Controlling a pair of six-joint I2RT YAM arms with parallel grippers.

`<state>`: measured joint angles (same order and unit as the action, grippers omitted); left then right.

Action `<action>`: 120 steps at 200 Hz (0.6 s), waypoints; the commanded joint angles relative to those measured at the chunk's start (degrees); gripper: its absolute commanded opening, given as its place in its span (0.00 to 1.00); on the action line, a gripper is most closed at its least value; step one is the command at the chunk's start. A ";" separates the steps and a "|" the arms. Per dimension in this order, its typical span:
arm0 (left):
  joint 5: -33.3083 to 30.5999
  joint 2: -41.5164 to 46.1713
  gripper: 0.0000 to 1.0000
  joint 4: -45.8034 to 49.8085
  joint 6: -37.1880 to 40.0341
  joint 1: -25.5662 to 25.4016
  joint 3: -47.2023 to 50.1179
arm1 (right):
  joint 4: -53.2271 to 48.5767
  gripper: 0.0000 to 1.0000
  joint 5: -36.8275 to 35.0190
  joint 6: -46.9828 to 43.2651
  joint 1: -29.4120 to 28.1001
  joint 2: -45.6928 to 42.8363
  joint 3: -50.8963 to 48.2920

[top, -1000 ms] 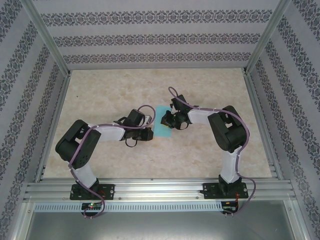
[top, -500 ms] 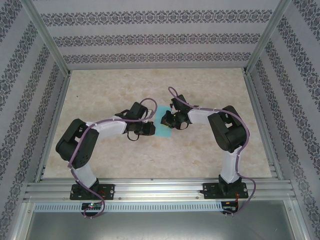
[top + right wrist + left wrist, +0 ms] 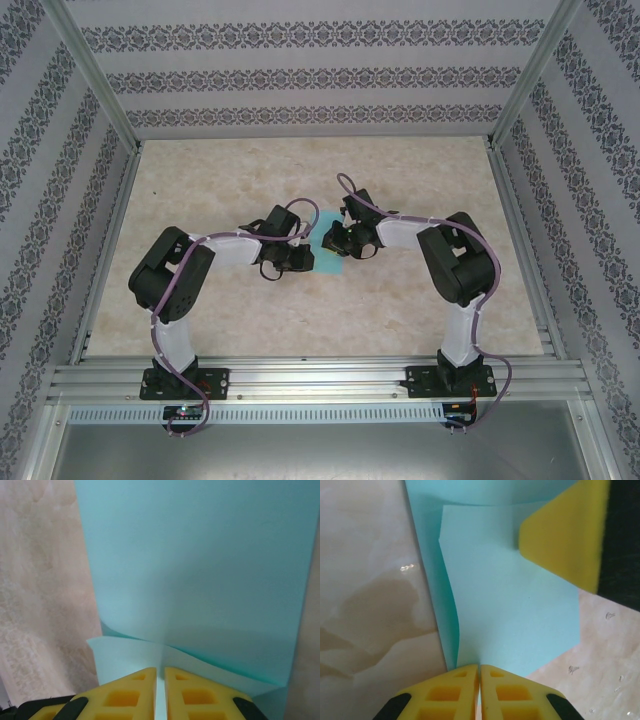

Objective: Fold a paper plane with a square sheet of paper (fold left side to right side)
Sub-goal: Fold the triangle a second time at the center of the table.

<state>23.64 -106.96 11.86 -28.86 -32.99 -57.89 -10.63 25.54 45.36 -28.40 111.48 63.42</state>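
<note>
The square sheet of paper [image 3: 330, 262] is thin teal-blue and lies mid-table between my two grippers, partly doubled over. In the left wrist view a paler flap of the sheet [image 3: 510, 605] curves over a darker layer. My left gripper [image 3: 480, 667] is shut on the flap's near edge. A yellow finger of the right gripper [image 3: 565, 530] rests on the sheet's far corner. In the right wrist view my right gripper [image 3: 160, 670] is slightly open at a raised pale edge of the sheet [image 3: 200, 565]. From above, the left gripper [image 3: 303, 252] and right gripper [image 3: 333, 240] nearly meet. A paper plane is out of view.
The beige marbled table [image 3: 250, 170] stretches around the sheet. Patterned walls [image 3: 310, 75] and metal frame posts enclose it at the back and sides. An aluminium rail [image 3: 320, 380] with both arm bases runs along the near edge.
My left arm has swung to the right, carrying its held paper edge toward the right gripper. Less teal shows from above. The right arm has hardly moved.
</note>
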 commanded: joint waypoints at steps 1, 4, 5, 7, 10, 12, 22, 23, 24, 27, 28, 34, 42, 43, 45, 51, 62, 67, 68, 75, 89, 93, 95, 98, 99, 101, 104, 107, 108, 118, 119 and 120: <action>-1.67 -1.50 0.12 0.42 0.21 0.30 2.47 | -1.28 0.14 0.27 0.90 -0.72 -4.43 -1.17; -1.74 -1.54 0.12 0.38 0.28 0.30 2.58 | -1.54 0.14 0.36 0.95 -0.88 -4.72 -1.34; -1.79 -1.57 0.12 0.41 0.29 0.30 2.59 | -1.56 0.14 0.42 1.00 -0.92 -4.79 -1.40; -1.76 -1.56 0.12 0.44 0.29 0.30 2.60 | -1.83 0.14 0.53 1.11 -1.09 -4.98 -1.58; -1.85 -1.58 0.12 0.45 0.30 0.25 2.68 | -1.87 0.14 0.60 1.19 -1.23 -5.10 -1.71; -1.87 -1.59 0.12 0.45 0.30 0.29 2.69 | -1.92 0.14 0.68 1.26 -1.39 -5.17 -1.85; -2.01 -1.49 0.12 0.50 0.30 0.30 2.93 | -2.05 0.14 1.10 2.06 -2.03 -5.40 -2.60; -2.06 -1.49 0.12 0.47 0.30 0.30 2.95 | -2.04 0.14 1.18 2.12 -2.15 -5.40 -2.64; -2.04 -1.50 0.12 0.55 0.34 0.25 2.95 | -1.94 0.14 1.27 2.24 -2.21 -5.40 -2.75; -2.13 -1.37 0.12 0.54 0.38 0.29 3.03 | -1.66 0.14 1.49 2.49 -2.45 -5.45 -2.99; -2.12 -1.39 0.12 0.49 0.34 0.29 2.99 | -1.53 0.14 1.51 2.60 -2.54 -5.42 -3.10; -2.27 -1.41 0.12 0.54 0.38 0.27 3.13 | -0.69 0.14 2.22 3.31 -2.87 -5.25 -3.72; -2.42 -1.41 0.12 0.61 0.39 0.30 3.13 | 0.61 0.14 2.69 4.53 -3.38 -5.05 -4.46; -2.48 -1.41 0.12 0.62 0.39 0.30 3.13 | 0.74 0.14 2.72 4.63 -3.39 -5.00 -4.54; -2.48 -1.41 0.12 0.62 0.39 0.30 3.09 | 1.04 0.14 2.86 4.82 -3.50 -4.90 -4.69; -2.46 -1.36 0.12 0.62 0.46 0.29 3.08 | 1.86 0.14 3.13 5.43 -3.90 -4.71 -5.10; -2.55 -1.41 0.12 0.71 0.47 0.14 3.13 | 2.80 0.14 3.41 6.33 -4.35 -4.16 -5.47; -2.57 -1.41 0.12 0.72 0.47 0.21 3.12 | 3.08 0.14 3.62 6.58 -4.45 -3.94 -5.58; -2.60 -1.41 0.12 0.76 0.47 0.21 3.13 | 3.17 0.14 3.67 6.67 -4.50 -3.88 -5.58; -2.63 -1.41 0.12 0.74 0.47 0.21 3.21 | 3.59 0.14 3.77 7.04 -4.68 -3.62 -5.65; -2.56 -1.41 0.12 0.56 0.43 0.24 3.35 | 4.41 0.14 3.81 7.59 -4.97 -3.32 -5.71; -2.61 -1.41 0.12 0.50 0.39 0.21 3.39 | 4.50 0.14 3.76 7.68 -5.03 -3.25 -5.66; -2.63 -1.41 0.12 0.40 0.34 0.21 3.44 | 4.62 0.14 3.78 7.73 -5.03 -3.28 -5.67; -2.58 -1.34 0.12 0.34 0.30 0.21 3.48 | 4.62 0.14 3.81 7.80 -5.12 -3.09 -5.55; -2.56 -1.37 0.12 0.31 0.30 0.21 3.48 | 4.64 0.14 3.77 7.76 -5.15 -3.06 -5.53; -2.61 -1.40 0.12 0.32 0.25 0.21 3.46 | 4.56 0.14 3.74 7.73 -5.14 -2.99 -5.46; -2.61 -1.49 0.12 0.25 0.22 0.21 3.56 | 4.52 0.14 3.75 7.80 -5.16 -2.94 -5.42; -2.63 -1.54 0.12 0.14 0.21 0.17 3.57 | 4.63 0.14 3.80 7.81 -5.15 -2.82 -5.32; -2.63 -1.57 0.12 0.12 0.17 0.14 3.57 | 4.64 0.14 3.81 7.81 -5.12 -2.79 -5.32; -2.58 -1.65 0.12 -0.06 0.12 0.17 3.66 | 4.79 0.14 3.86 7.97 -5.24 -2.31 -5.12; -2.56 -1.66 0.12 -0.03 0.17 0.19 3.66 | 4.81 0.14 3.88 8.02 -5.25 -2.27 -5.18; -2.55 -1.71 0.12 -0.05 0.14 0.20 3.66 | 4.82 0.13 3.94 8.00 -5.25 -2.25 -5.16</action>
<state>23.59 -106.72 10.07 -28.86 -32.95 -56.71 -8.71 28.69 51.68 -33.17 107.74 57.95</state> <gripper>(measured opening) 0.120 0.138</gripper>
